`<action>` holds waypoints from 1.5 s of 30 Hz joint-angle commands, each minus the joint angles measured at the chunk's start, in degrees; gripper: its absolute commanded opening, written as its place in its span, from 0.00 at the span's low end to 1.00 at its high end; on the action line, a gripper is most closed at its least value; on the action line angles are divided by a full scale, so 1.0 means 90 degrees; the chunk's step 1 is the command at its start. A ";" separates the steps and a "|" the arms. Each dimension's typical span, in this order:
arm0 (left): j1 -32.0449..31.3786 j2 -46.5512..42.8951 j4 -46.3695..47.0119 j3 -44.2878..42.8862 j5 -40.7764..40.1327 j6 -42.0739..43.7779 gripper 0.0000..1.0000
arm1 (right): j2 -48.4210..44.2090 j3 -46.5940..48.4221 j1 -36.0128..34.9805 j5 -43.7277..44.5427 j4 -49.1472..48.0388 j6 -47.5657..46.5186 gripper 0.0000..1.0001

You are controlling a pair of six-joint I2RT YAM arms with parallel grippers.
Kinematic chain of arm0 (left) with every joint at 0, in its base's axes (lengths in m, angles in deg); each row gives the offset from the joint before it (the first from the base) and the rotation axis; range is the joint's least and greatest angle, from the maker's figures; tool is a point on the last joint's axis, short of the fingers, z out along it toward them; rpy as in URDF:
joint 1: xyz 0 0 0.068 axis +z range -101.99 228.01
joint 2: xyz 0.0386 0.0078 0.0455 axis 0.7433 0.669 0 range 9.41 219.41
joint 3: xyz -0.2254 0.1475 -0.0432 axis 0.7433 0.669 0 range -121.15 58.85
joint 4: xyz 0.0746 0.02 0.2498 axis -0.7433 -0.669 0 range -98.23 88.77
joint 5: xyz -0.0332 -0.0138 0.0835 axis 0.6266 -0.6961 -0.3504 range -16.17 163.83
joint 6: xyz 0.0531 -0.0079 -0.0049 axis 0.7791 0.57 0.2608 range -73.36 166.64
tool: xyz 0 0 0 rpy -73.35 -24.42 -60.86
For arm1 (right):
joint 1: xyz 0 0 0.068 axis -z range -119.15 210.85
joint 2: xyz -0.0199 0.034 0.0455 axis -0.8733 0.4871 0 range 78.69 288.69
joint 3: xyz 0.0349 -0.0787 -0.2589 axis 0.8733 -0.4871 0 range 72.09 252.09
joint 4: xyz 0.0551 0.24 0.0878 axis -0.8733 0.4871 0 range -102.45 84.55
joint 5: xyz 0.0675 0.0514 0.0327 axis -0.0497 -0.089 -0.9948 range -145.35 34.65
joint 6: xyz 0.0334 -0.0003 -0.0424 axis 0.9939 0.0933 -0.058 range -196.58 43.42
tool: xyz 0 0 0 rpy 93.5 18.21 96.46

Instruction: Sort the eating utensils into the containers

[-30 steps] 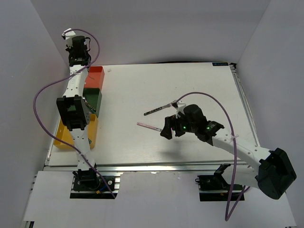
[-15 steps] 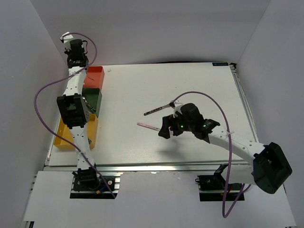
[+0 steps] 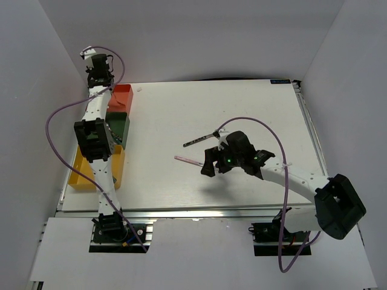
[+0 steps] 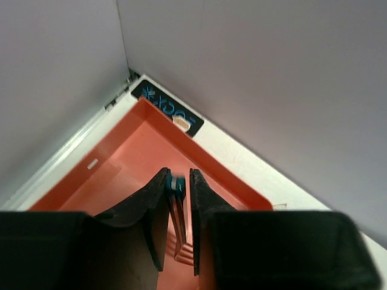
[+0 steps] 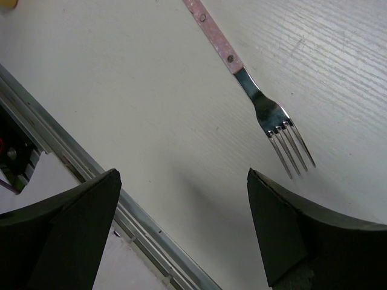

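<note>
Left side: your left claw (image 4: 178,179) hangs above the orange-red bin (image 4: 121,163), at the far left corner of the surface (image 3: 242,109). Its jaws stand a narrow slit apart. A utensil (image 4: 179,220) sits in the slit, pinkish along its length with a teal bit at the top end. The view is dim there, so you cannot tell whether the pads pinch it or stand clear of it.

Bins: the dark green bin (image 3: 120,125) sits just nearer than the orange-red one, and the yellow bin (image 3: 80,176) is nearer again. All three run in a row along the left edge, partly under the arm.

Right side: your right claw (image 5: 182,181) is spread wide and holds nothing, above the middle of the surface. A pink-handled fork (image 5: 266,112) lies flat just beyond the fingertips, untouched, tines toward the claw. A dark-handled utensil (image 3: 199,140) lies farther back, apart from the fork.
</note>
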 commanded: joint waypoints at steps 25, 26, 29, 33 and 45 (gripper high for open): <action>-0.0002 -0.1577 -0.1152 0.0476 0.0780 -0.0678 0.98 | 0.1392 0.1080 -0.0089 0.1038 0.0154 -0.0538 0.89; -0.0041 -0.1820 -0.1414 0.0496 0.0761 -0.0776 0.98 | 0.1509 0.1227 -0.0089 0.0971 0.0154 -0.0858 0.89; -0.0109 -0.2192 -0.1941 0.0632 0.1228 -0.1176 0.98 | 0.2085 0.1949 -0.0099 0.0872 0.0417 -0.1329 0.89; -0.0566 -0.3535 -0.2170 0.1928 0.1561 -0.1450 0.98 | 0.2952 0.2711 -0.0099 0.0873 0.0642 -0.1962 0.86; -0.1457 -0.7397 -0.1563 0.6657 0.1814 -0.1402 0.98 | 0.4185 0.3367 -0.0762 0.1370 0.1346 -0.3146 0.53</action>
